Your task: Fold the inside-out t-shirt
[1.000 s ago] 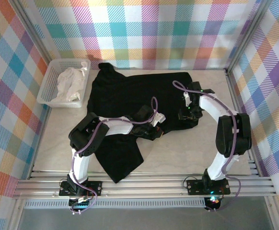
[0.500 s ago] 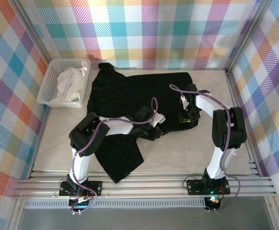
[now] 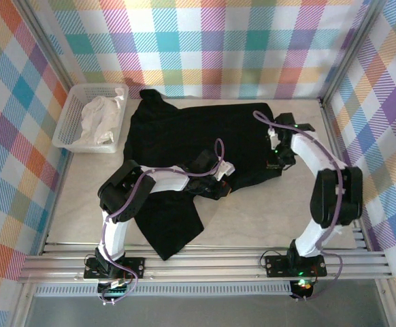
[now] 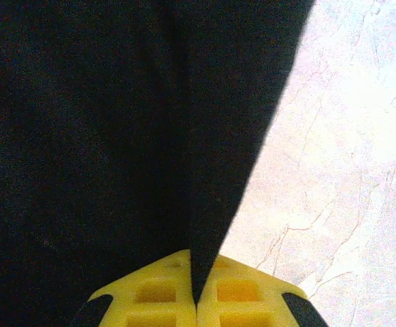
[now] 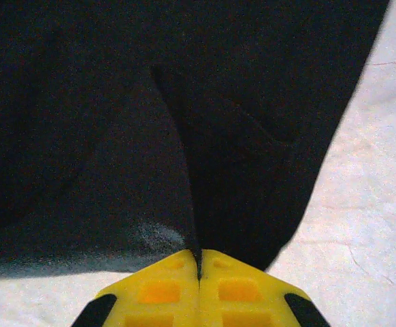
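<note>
On table [image 3: 266,218], t-shirt [image 3: 177,136] lies centre to far side. Just left of it: basket [image 3: 67,133], cloth [image 3: 97,121] inside. My left claw [image 3: 220,185] on t-shirt's near edge, right claw [image 3: 274,162] on right edge.

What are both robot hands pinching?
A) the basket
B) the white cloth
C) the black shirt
C: the left gripper and the right gripper are each closed on a fold of the black shirt, while the white cloth lies in the basket, away from both.
</note>
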